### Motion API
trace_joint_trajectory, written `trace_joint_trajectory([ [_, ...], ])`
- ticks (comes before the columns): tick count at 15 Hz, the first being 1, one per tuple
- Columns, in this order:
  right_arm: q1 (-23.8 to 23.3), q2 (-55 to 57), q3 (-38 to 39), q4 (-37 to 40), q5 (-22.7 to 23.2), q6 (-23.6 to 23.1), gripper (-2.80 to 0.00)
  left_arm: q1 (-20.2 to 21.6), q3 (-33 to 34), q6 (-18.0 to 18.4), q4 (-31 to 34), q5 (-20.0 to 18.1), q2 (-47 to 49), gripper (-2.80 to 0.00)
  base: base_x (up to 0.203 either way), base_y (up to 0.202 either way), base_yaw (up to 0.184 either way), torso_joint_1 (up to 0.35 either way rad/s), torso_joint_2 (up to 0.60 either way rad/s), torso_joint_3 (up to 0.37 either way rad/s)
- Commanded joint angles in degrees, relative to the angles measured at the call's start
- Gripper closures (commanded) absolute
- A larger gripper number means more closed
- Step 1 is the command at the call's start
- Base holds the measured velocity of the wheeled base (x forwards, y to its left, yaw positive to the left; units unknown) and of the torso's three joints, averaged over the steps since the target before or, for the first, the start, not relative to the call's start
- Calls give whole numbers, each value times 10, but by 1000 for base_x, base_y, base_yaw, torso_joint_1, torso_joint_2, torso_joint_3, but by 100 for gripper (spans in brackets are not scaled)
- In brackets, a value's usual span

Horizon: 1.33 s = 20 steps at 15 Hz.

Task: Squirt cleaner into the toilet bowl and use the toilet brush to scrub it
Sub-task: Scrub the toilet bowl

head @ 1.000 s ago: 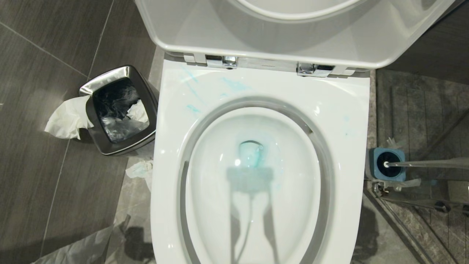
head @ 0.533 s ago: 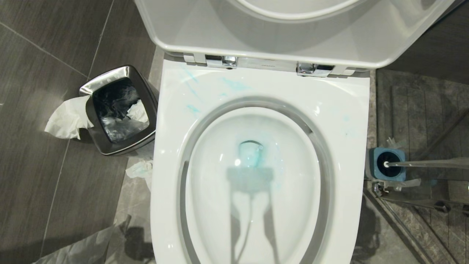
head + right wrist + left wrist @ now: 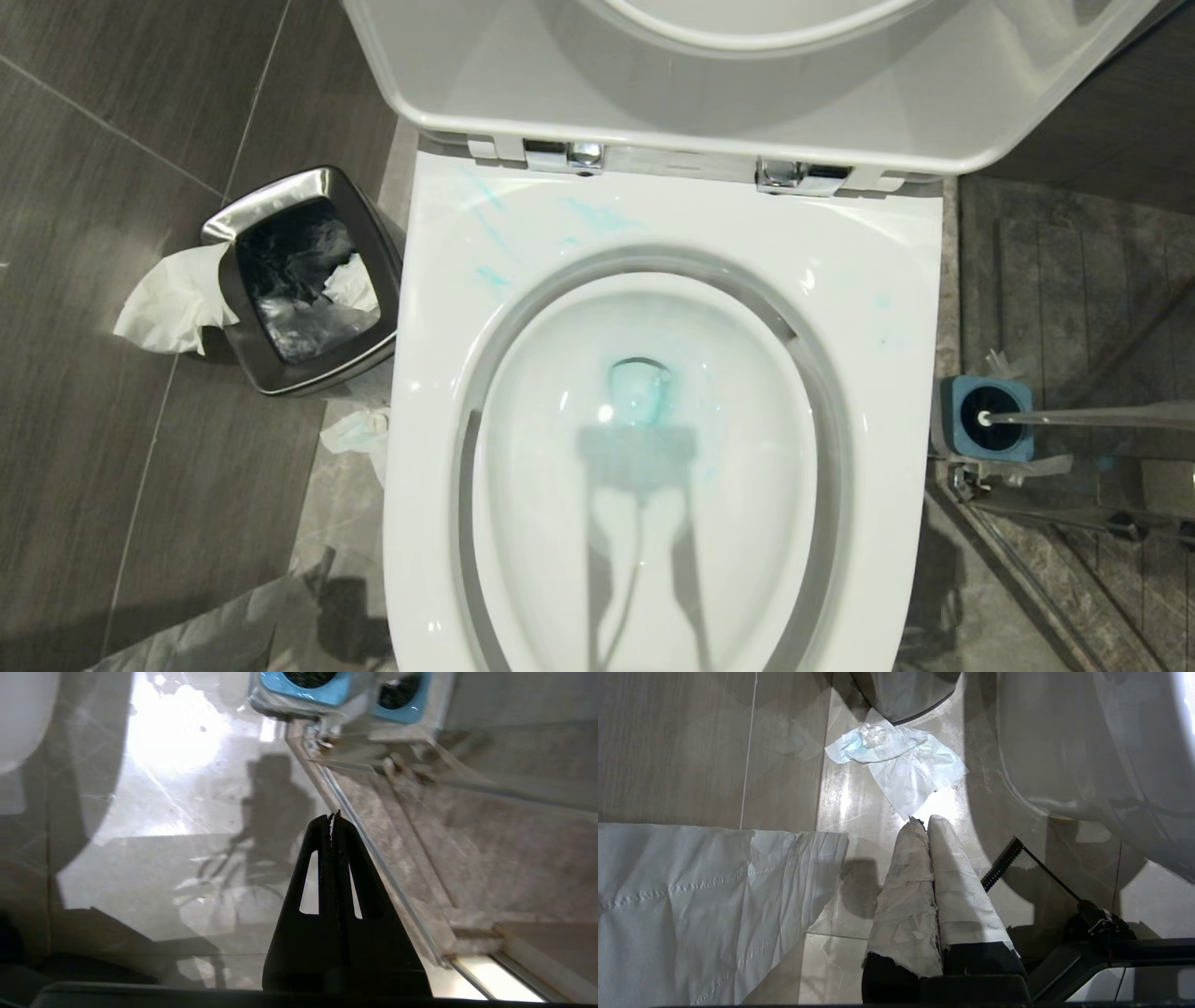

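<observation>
Grey tiled bathroom floor (image 3: 84, 448) surrounds everything. Nearest, the left gripper (image 3: 924, 823), jaws pressed together and wrapped in whitish tape, hangs over the floor beside a crumpled tissue (image 3: 896, 760). The right gripper (image 3: 332, 817), black jaws closed on nothing, hangs above the floor near the blue-topped brush holder (image 3: 308, 686). In the middle stands the toilet bowl (image 3: 896, 280), lid up, with turquoise cleaner (image 3: 639, 392) tinting its water and smeared on the far-left rim. At right, the toilet brush (image 3: 1083, 416) sits in its holder. Far left stands a steel waste bin (image 3: 233, 224).
</observation>
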Motion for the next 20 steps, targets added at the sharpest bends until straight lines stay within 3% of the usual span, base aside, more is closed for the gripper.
trace_joint_trajectory([
  [1,30,127,5,-73,0,12,0,0,1,0,0,0,1,0,0,0,0,0,0,0],
  [4,63,260,6,-189,-1,32,0,0,1,0,0,0,1,0,0,0,0,0,0,0],
  [10,77,508,6,-496,-12,31,0,0,1,0,0,0,1,0,0,0,0,0,0,0],
  [12,78,553,6,-579,-60,26,0,0,1,0,0,0,1,0,0,0,0,0,0,0],
  [15,78,578,6,-599,-131,21,0,0,1,0,0,0,1,0,0,0,0,0,0,0],
  [20,76,601,-20,-599,-151,20,0,0,1,0,0,0,1,0,0,0,0,0,0,0],
])
